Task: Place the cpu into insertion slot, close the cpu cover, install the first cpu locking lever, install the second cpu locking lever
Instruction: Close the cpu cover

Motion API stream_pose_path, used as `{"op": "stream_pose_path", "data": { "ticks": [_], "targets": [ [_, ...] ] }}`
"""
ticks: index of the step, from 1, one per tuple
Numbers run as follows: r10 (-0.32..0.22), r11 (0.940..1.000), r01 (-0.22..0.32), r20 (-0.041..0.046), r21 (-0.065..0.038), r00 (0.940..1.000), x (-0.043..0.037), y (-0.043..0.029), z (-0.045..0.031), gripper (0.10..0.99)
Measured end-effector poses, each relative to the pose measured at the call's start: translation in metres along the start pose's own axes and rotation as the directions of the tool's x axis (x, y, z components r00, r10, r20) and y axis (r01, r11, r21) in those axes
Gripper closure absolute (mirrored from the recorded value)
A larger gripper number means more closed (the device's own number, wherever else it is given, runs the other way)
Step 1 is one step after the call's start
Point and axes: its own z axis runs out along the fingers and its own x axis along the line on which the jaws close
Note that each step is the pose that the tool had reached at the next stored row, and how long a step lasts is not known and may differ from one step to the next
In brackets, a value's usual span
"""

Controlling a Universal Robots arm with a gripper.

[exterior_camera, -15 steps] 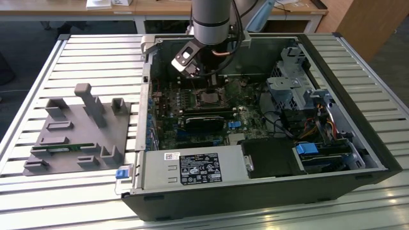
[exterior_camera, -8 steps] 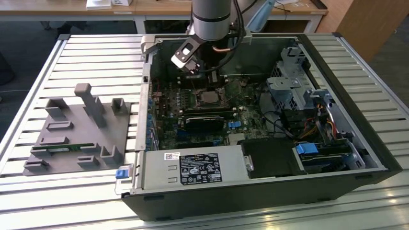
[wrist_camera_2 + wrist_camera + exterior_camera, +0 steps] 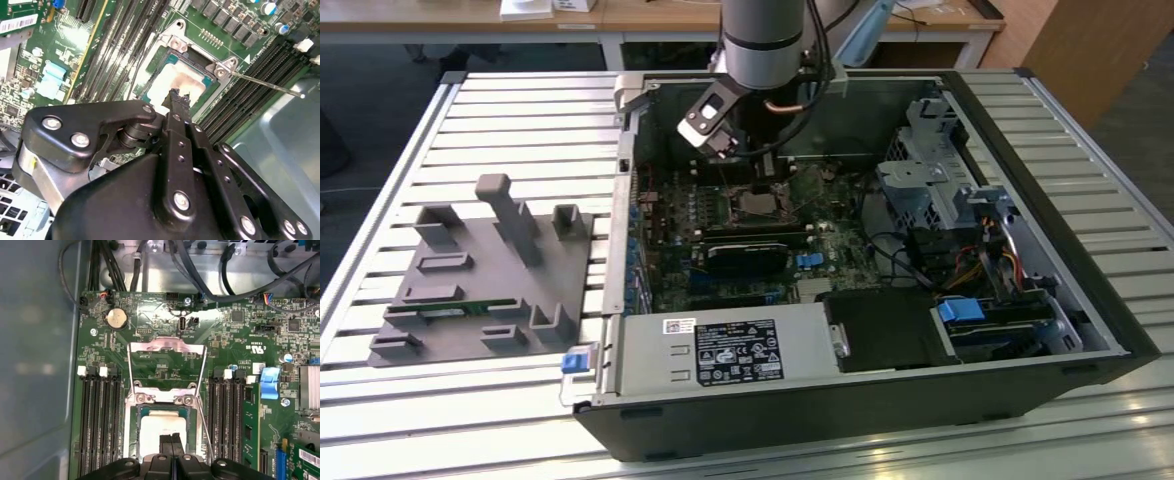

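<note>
Silver-topped and flat, the cpu (image 3: pixel 155 424) lies inside the insertion slot (image 3: pixel 134 426), its green edge showing within the dark rim. Whether it sits fully flush I cannot tell. In the exterior view the socket is near the middle of the open computer case (image 3: pixel 854 410). The power supply (image 3: pixel 720 350) is at its six o'clock, the grey parts fixture (image 3: pixel 467 290) lies out on the table at nine o'clock, and the arm enters from twelve o'clock.

The gripper (image 3: pixel 172 440) hangs right over the chip. Its two black fingers are pressed together with nothing seen between them, and the tips are at or just above the metal lid; these views do not settle whether they touch it. The cpu cover (image 3: pixel 167 344) is swung open and stands away from the slot on the coin cell (image 3: pixel 116 318) side, so bare motherboard (image 3: pixel 225 330) shows through its window. One thin locking lever (image 3: pixel 265 84) juts free past the memory slots (image 3: pixel 100 425).

Placement looks done; the cover and both levers are not yet fastened. I judge four hazards:
- Clenched fingertips bearing on one part of the lid could tip the chip and bend socket contacts.
- A sideways drag could skew it.
- The gripper's linkage could snag the loose lever.
- A cover brought down on a crooked chip would jam.
</note>
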Motion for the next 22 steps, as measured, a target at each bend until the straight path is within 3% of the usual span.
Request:
{"op": "stream_pose_path", "data": {
  "ticks": [4, 11, 22],
  "targets": [
    [0.000, 1.0000, 0.000, -0.0001, 0.002, 1.0000, -0.0001, 0.0086, 0.0006, 0.980],
    [0.000, 1.0000, 0.000, 0.0001, 0.002, 1.0000, -0.0003, 0.0141, 0.0009, 0.980],
    [0.000, 1.0000, 0.000, 0.0003, 0.002, 1.0000, -0.0002, 0.0150, -0.0009, 0.980]
  ]
}}
